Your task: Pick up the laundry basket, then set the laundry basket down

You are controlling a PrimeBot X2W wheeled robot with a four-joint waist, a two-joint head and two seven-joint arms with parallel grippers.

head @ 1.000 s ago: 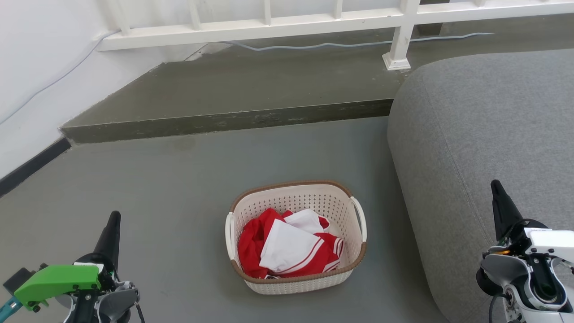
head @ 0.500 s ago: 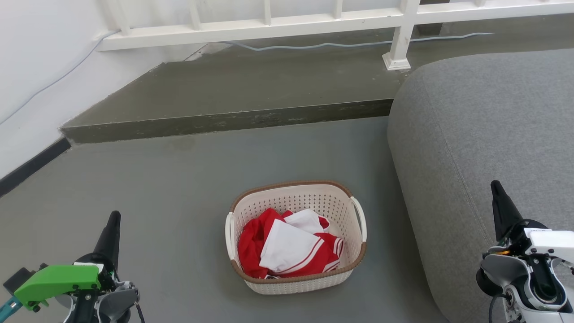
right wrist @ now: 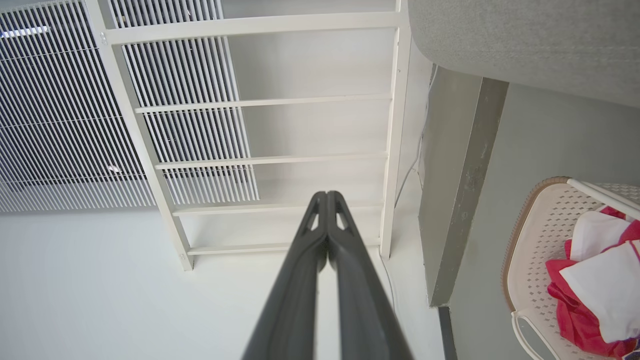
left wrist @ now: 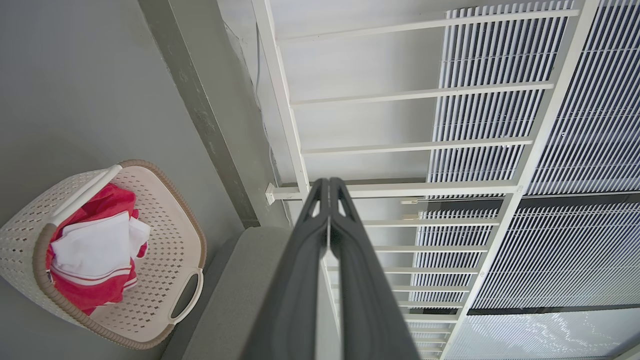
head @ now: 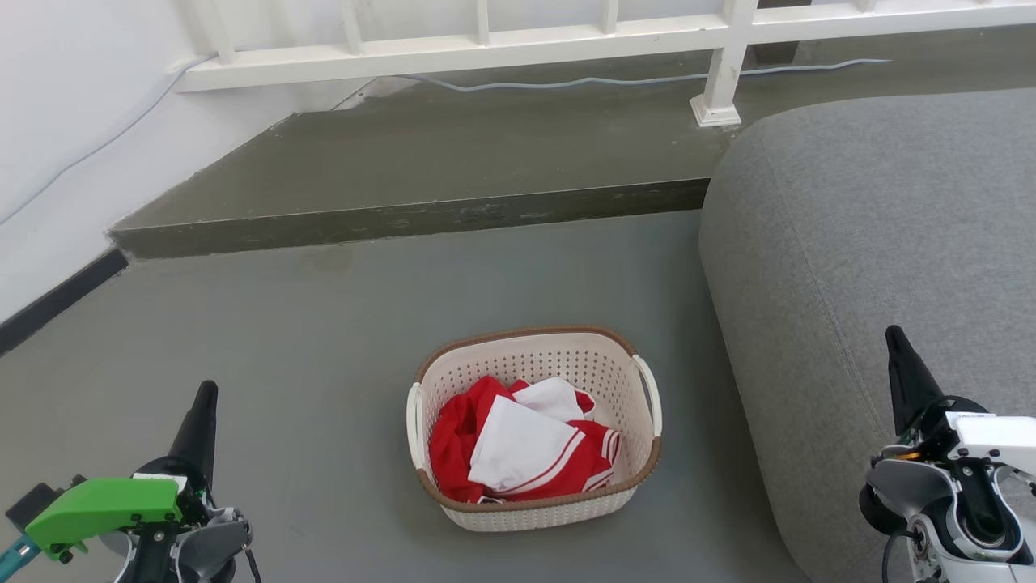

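The laundry basket [head: 534, 359] is seen standing on the grey floor [head: 324, 340], between the two claws and well apart from each, with red and white clothing [head: 518, 449] heaped inside. A grey upholstered seat [head: 874, 243] is found near its right side (a strip of floor is visible between them). Beyond, a raised step [head: 405, 219] is backed by a white railing [head: 486, 40], and a cable [head: 607, 81] is laid along it. The left claw [head: 204, 397] and the right claw [head: 894, 340] are held low, fingers pressed together, nothing gripped.
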